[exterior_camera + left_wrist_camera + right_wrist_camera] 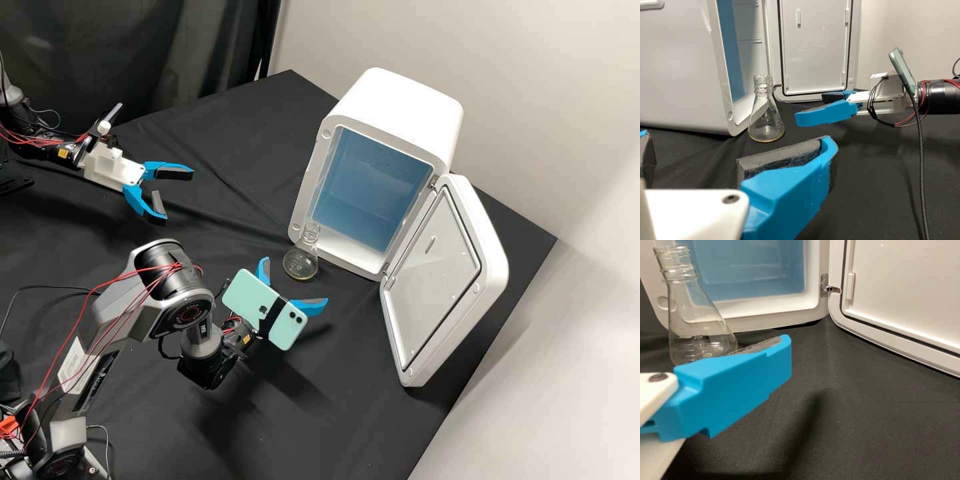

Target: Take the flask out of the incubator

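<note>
Flask: upright on bench, just beside incubator's open front.
Door: open.
Right gripper: fingers spread, near flask.

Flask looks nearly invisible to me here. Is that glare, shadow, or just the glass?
High view: mostly the glass; the flask shows by pale glints on rim and base against the black bench. Left wrist view: highlights edge its neck. Right wrist view: the incubator shows through it, and a soft shadow lies by the blue finger.
</note>
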### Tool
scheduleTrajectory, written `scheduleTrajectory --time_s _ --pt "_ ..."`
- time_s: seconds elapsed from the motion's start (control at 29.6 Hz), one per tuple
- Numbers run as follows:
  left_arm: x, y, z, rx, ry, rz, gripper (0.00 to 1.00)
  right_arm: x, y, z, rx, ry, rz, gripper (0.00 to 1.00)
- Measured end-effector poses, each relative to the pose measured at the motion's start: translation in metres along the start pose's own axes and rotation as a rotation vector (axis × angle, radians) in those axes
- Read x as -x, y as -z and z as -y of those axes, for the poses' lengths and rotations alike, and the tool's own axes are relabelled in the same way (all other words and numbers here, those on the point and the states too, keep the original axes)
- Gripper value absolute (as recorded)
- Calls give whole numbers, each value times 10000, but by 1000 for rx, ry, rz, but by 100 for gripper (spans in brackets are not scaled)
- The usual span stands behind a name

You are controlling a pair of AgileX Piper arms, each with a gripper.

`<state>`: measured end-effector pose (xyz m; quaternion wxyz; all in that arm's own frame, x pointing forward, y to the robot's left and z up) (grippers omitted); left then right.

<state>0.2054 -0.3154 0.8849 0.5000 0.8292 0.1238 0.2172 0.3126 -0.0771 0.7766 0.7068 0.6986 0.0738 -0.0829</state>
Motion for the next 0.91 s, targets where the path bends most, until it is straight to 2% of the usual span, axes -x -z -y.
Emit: scheduleTrajectory --time_s 0.3,0.71,0.91 --pt "25 -11 -8 2 -26 10 100 0 0 0 0 0 0 100" --pt "30 -11 -5 3 -26 11 100 0 0 0 0 0 0 100" --pt "45 -11 7 23 -24 11 100 0 0 0 0 0 0 100"
